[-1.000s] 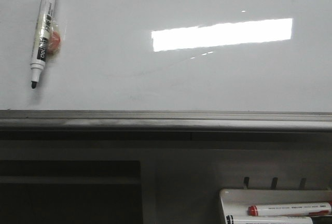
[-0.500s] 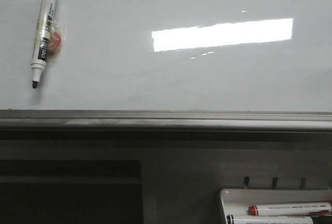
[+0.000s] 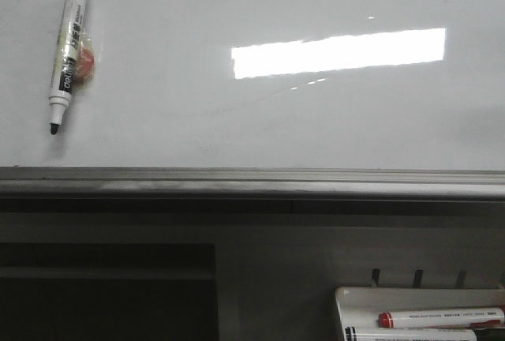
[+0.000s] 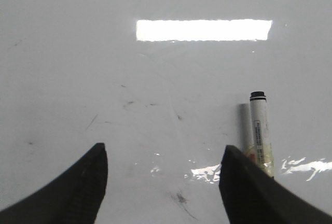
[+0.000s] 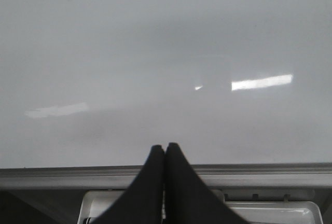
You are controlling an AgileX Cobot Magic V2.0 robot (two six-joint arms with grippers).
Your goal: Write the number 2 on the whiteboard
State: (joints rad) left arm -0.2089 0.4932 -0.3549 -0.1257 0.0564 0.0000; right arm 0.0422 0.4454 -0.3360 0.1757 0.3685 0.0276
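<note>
The whiteboard (image 3: 237,128) fills the upper front view, glossy white with a bright rectangular reflection and a grey bottom rail (image 3: 237,185). No number 2 shows on it, only faint smudges. A black-capped white marker (image 3: 68,49) is stuck to the board at its upper left, tip down. Neither gripper shows in the front view. In the left wrist view my left gripper (image 4: 164,149) is open and empty, facing the board (image 4: 78,53). The marker (image 4: 259,125) lies just beyond its right finger. My right gripper (image 5: 165,146) is shut and empty, in front of the board (image 5: 155,53).
A small white tray (image 3: 355,297) hangs below the rail at the right, holding a red-capped marker (image 3: 442,319) and a black-capped one (image 3: 410,335). The tray (image 5: 290,211) also shows behind my right fingers. A dark recess lies at lower left below the rail.
</note>
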